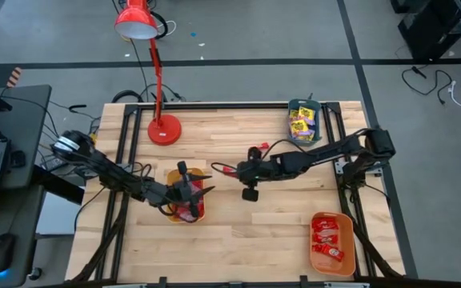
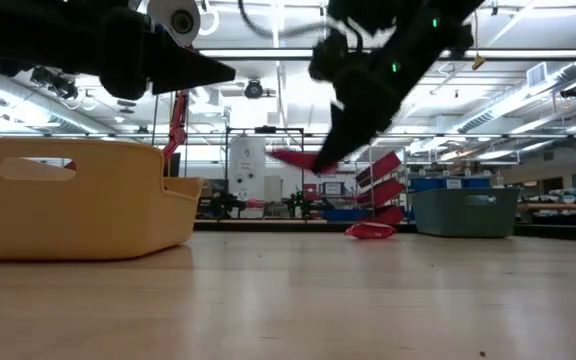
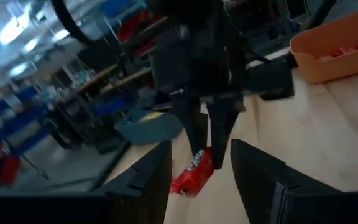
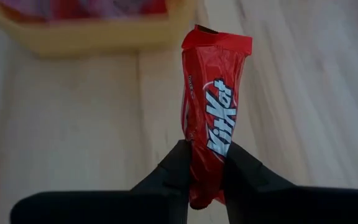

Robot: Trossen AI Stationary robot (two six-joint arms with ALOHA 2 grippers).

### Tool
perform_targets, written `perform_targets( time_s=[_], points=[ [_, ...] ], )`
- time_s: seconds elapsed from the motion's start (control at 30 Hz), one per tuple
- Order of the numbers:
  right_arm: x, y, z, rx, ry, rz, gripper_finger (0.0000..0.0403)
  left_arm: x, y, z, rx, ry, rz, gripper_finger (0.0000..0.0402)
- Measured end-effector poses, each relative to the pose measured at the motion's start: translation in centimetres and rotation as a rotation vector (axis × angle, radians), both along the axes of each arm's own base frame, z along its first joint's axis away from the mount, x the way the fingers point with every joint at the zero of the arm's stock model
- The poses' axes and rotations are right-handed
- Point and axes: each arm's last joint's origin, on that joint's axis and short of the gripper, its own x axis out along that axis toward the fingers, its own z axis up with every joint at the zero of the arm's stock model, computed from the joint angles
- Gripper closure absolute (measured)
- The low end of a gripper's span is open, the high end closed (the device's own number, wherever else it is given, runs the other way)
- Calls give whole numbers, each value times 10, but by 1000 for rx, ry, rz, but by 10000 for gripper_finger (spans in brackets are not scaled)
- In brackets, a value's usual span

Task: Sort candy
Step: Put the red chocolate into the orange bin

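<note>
Light wood table (image 1: 238, 232) under lab lighting, red candy (image 4: 211, 118) clamped between right gripper (image 4: 207, 163) fingers, held above table just beside yellow tray (image 1: 184, 178), left gripper (image 1: 187, 194) poised over that tray, fingers apart, more red candy lying in orange tray (image 1: 332, 244).

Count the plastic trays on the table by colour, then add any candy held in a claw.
Yellow tray: 1
Teal tray: 1
Orange tray: 1
Red candy bar, pinched in the right claw: 1
Total: 4
</note>
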Motion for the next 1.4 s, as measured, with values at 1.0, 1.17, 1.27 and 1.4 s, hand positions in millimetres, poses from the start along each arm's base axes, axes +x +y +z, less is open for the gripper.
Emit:
perform_targets(
  time_s=[1.0,1.17,1.27,1.4],
  points=[
    [6,20,22,2,-68,103,342,20,29,-10,17,3,-177,234],
    [6,20,22,2,-68,102,343,23,34,-17,12,37,-214,234],
    [6,20,22,2,-67,102,342,26,37,-22,-2,40,-207,234],
    [6,20,22,3,-67,101,343,28,38,-26,-10,21,-202,234]
  ],
)
